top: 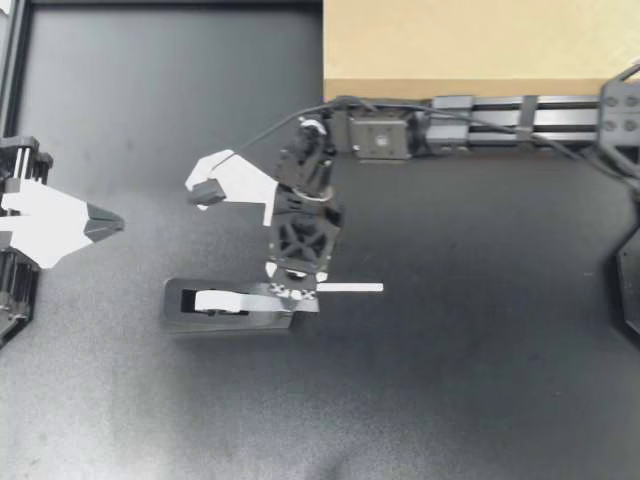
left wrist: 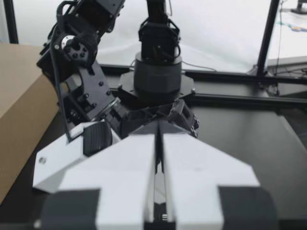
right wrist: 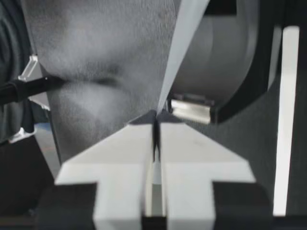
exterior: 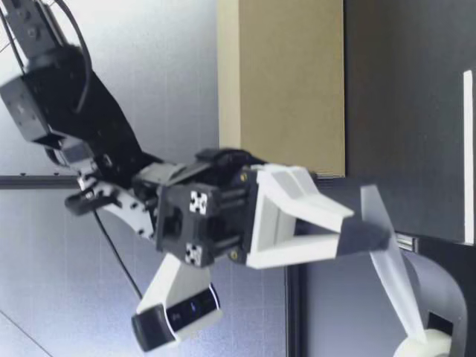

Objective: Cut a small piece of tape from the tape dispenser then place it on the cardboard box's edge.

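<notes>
Right pincer (top: 293,291) on tape (right wrist: 180,48), black table (top: 460,390)

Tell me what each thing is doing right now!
Right gripper: shut on the tape strip.
Left gripper: shut, holding nothing.
Tape dispenser: standing on the table.
Tape strip: stretched straight, uncut.
Cardboard box: apart from both grippers.
White strip: flat on the table.
</notes>
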Controlling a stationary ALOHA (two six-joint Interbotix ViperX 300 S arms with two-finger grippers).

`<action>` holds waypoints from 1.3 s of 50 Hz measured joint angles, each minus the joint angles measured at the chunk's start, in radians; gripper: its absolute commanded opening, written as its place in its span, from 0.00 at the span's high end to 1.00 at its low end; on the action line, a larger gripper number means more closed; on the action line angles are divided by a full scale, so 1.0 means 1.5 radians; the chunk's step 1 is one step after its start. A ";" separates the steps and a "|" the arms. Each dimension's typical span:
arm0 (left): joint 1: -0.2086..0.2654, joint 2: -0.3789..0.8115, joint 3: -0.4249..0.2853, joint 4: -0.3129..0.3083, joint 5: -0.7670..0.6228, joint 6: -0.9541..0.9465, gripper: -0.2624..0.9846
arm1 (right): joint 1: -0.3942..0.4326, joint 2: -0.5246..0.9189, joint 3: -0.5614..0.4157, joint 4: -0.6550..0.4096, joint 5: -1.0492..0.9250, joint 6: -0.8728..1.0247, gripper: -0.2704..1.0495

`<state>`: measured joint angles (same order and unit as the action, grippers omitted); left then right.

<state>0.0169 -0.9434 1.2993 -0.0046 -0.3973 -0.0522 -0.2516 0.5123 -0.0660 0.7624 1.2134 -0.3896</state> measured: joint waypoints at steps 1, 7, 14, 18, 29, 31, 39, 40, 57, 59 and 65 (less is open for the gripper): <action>0.000 0.000 0.000 0.000 0.000 0.000 0.88 | 0.000 -0.004 0.005 0.000 -0.002 0.001 0.83; 0.000 0.000 -0.001 0.000 0.000 0.000 0.88 | -0.003 -0.021 0.035 0.000 -0.012 0.002 0.83; 0.000 0.000 0.000 0.000 0.000 0.000 0.88 | -0.007 -0.032 0.058 0.000 -0.022 0.000 0.83; 0.000 0.000 0.000 0.000 0.000 0.000 0.88 | -0.009 -0.034 0.066 0.000 -0.028 -0.001 0.83; 0.000 0.000 0.001 0.000 0.000 0.000 0.88 | -0.011 -0.035 0.085 0.000 -0.047 -0.002 0.83; 0.000 0.001 0.002 0.000 0.000 0.000 0.88 | -0.011 -0.034 0.091 0.000 -0.055 -0.002 0.83; 0.000 0.010 0.003 0.000 0.000 0.000 0.87 | -0.011 -0.028 0.112 0.004 -0.087 -0.002 0.83; 0.000 0.011 0.003 0.000 0.000 0.000 0.87 | -0.010 -0.028 0.115 0.004 -0.092 -0.003 0.83; -0.001 0.058 0.003 -0.014 0.000 -0.002 0.46 | -0.006 -0.034 0.174 -0.038 -0.162 -0.002 0.83; 0.000 0.070 0.002 -0.024 0.000 -0.003 0.40 | -0.006 -0.057 0.180 -0.062 -0.175 0.001 0.84; 0.000 0.112 -0.003 -0.034 -0.005 -0.003 0.41 | -0.004 -0.156 0.197 -0.159 -0.217 0.012 0.84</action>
<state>0.0169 -0.7747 1.2947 -0.0552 -0.4050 -0.0568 -0.2577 0.2777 0.2301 0.5246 0.8882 -0.3712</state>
